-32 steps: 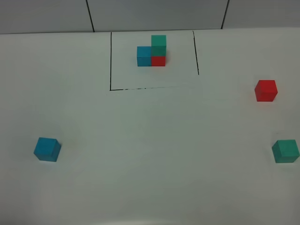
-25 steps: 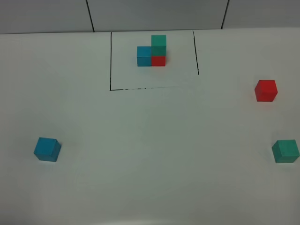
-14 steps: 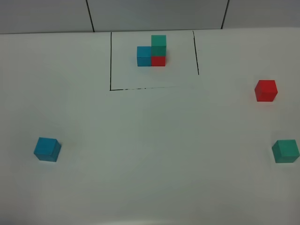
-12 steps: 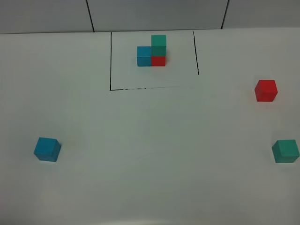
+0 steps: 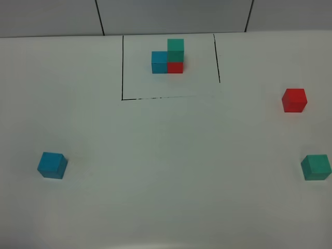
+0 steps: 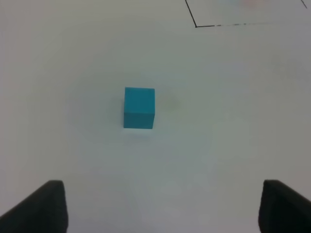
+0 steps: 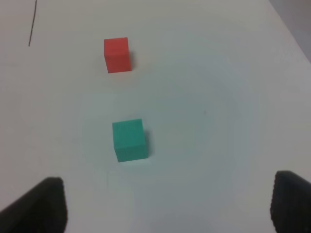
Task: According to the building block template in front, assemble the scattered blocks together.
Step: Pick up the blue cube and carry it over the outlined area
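The building block template [image 5: 168, 58] stands at the back centre inside a black drawn frame [image 5: 122, 78]: blue and red cubes side by side, green on the red. Of the scattered blocks, the blue cube [image 5: 52, 165] [image 6: 139, 108] lies at the front left, the red cube [image 5: 294, 100] [image 7: 117, 54] at the right, and the green cube [image 5: 316, 167] [image 7: 129, 140] nearer the front right edge. My left gripper [image 6: 163, 208] hangs open above the table, short of the blue cube. My right gripper [image 7: 165, 206] is open too, short of the green cube. Neither gripper shows in the exterior high view.
The white table [image 5: 171, 155] runs to a grey panelled wall [image 5: 171, 15] at the back. A corner of the drawn frame [image 6: 197, 25] shows in the left wrist view. The table's right edge [image 7: 291, 34] lies well to the right of the red and green cubes.
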{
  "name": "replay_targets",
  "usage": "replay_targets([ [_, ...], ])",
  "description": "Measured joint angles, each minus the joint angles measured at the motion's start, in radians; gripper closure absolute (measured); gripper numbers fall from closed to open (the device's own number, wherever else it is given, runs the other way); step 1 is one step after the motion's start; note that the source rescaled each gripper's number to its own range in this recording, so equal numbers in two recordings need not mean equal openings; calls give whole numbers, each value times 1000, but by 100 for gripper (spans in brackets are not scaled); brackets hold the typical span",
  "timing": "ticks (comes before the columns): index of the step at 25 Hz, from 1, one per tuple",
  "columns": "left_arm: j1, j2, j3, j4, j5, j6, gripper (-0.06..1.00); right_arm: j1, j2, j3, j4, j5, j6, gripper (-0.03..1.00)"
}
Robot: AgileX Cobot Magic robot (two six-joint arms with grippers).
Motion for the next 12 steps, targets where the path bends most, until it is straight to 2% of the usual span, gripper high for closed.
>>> replay_targets([
  [9,0,2,0,1,0,0,18,0,0,0,0,0,0,25],
  [12,0,33,-5,33,-8,0,18,0,0,0,0,0,0,25],
])
